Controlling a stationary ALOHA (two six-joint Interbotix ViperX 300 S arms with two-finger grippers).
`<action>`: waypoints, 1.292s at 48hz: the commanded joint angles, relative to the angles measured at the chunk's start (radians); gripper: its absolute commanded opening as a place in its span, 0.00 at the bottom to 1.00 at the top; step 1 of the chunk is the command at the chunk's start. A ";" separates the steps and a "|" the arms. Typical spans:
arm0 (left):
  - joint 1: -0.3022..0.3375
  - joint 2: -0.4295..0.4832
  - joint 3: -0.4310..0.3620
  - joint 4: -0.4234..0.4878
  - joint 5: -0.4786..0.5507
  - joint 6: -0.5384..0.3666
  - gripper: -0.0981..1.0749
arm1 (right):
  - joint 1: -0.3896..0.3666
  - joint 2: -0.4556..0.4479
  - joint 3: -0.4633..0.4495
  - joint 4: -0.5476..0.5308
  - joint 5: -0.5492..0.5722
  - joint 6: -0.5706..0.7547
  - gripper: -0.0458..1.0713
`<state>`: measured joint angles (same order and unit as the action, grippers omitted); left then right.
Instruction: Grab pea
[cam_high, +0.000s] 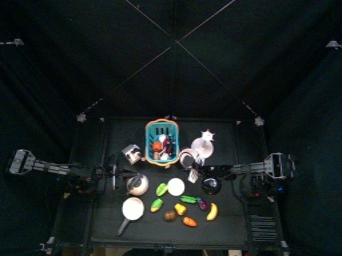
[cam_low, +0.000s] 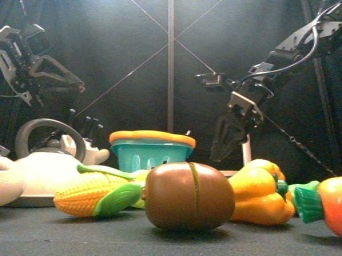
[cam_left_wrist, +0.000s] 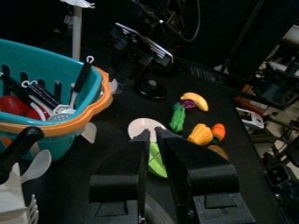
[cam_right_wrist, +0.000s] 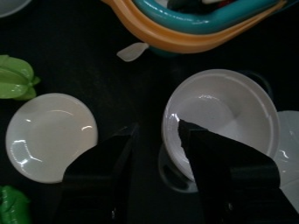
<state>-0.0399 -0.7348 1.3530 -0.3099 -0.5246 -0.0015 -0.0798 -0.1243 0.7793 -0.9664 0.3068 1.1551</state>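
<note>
Right gripper (cam_right_wrist: 158, 138), two flat matt-black jaws spread wide and holding nothing, hangs over a smooth, glossy white bowl (cam_right_wrist: 228, 105) just beside the basket (cam_right_wrist: 193, 31). A shallow white round dish (cam_right_wrist: 47, 136) lies next to that bowl, farther from the basket. Left gripper (cam_left_wrist: 155, 144), jaws a little apart and empty, sits near the basket's side. The basket is a rectangular teal tub with a thick orange rim; it holds black-handled utensils (cam_left_wrist: 41, 92), a wire tool (cam_left_wrist: 65, 109) and a red piece (cam_left_wrist: 14, 105). The pea (cam_high: 162, 189), a small green pod, lies on the table in front of the basket, just beside the shallow white dish. Farther in front of the basket lie ridged yellow corn (cam_low: 94, 195), a brown rounded piece (cam_low: 190, 195) with a seam, and a lobed yellow pepper (cam_low: 261, 190).
</note>
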 joint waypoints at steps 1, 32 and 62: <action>0.002 0.002 -0.011 0.000 -0.008 0.003 0.58 | 0.041 -0.066 0.000 0.000 0.003 0.002 0.75; 0.009 0.002 -0.011 0.000 0.002 0.000 0.58 | 0.410 -0.003 0.034 0.176 -0.006 0.005 0.76; 0.009 0.002 -0.011 0.000 0.002 0.000 0.58 | 0.419 0.106 0.005 0.255 0.011 0.002 0.86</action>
<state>-0.0322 -0.7348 1.3545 -0.3099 -0.5200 -0.0015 0.3359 -0.0138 0.8023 -0.7133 0.3191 1.1582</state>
